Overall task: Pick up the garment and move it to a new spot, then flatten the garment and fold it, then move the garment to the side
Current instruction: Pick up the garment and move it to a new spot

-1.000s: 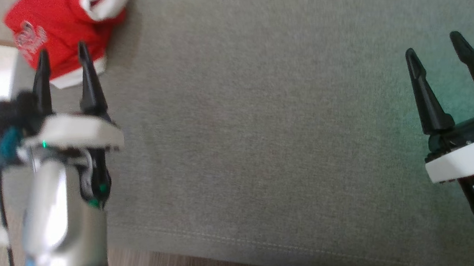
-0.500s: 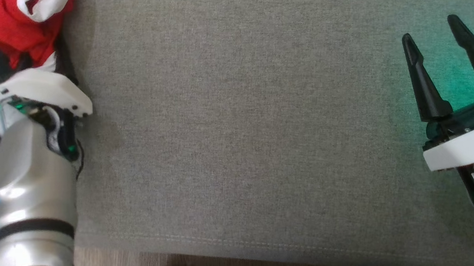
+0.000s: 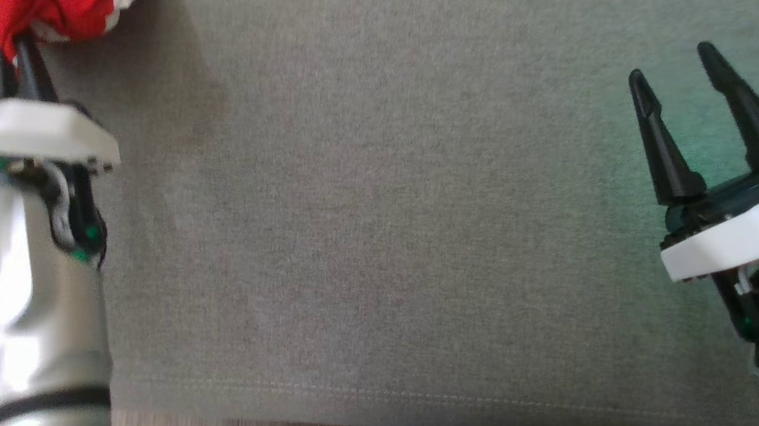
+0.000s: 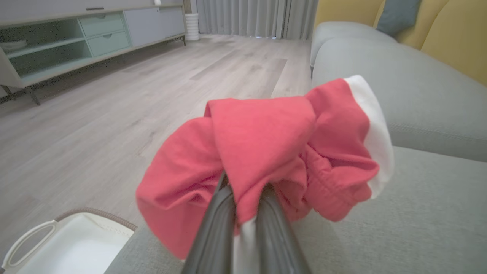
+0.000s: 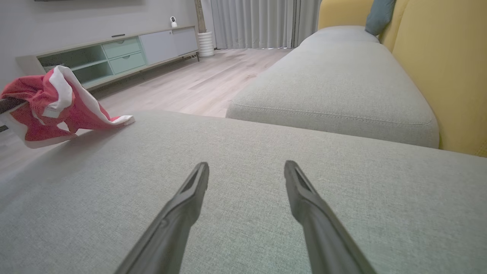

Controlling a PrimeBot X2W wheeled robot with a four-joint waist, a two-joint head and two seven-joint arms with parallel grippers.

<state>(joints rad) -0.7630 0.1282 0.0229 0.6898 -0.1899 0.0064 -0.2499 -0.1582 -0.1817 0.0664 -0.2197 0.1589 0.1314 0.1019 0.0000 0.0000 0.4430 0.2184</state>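
Red-and-white garment [image 4: 266, 144] bunched at the far left corner of the sofa cushion [image 3: 386, 205], pinched in your left tool [image 3: 10, 58]; right tool [image 3: 673, 66] gapes empty near the right edge. Your thin grip on one fold could slip, dropping it off the edge.

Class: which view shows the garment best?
Left wrist view: the garment fills the middle, the left gripper shut on it. The head view crops it at the top edge; the right wrist view shows it small, far left.
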